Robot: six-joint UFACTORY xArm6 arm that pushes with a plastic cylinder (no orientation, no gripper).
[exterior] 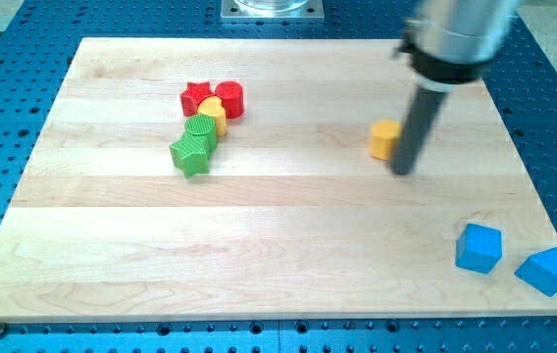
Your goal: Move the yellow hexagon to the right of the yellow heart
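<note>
Starting at the frame's left, you had a wooden board (112, 275) sitting on a blue perforated table (4, 88). Upper left of center there was a tight little cluster: a green star (191, 154) lowest and furthest left, a green round block (202, 128) touching it just above, then the yellow heart (214, 112) above that. A red star (196, 97) sat at the heart's upper left and a red cylinder (230, 99) at its upper right, all pretty much packed together.

Moving right, the middle of the board was bare wood until you got to the yellow hexagon (384, 139), right of center in the upper half. So it was already on the heart's right side, but well apart from it and a bit lower.

No fingers on your rig, so nothing was gripped; it's just the rod. My tip (403, 169) was down on the board just beside the hexagon's right edge, slightly below it; touching or not, I couldn't tell.

Down in the lower right corner you had a blue cube (479, 247) and, further right, a blue wedge-ish block (543, 271), near each other but apart.
</note>
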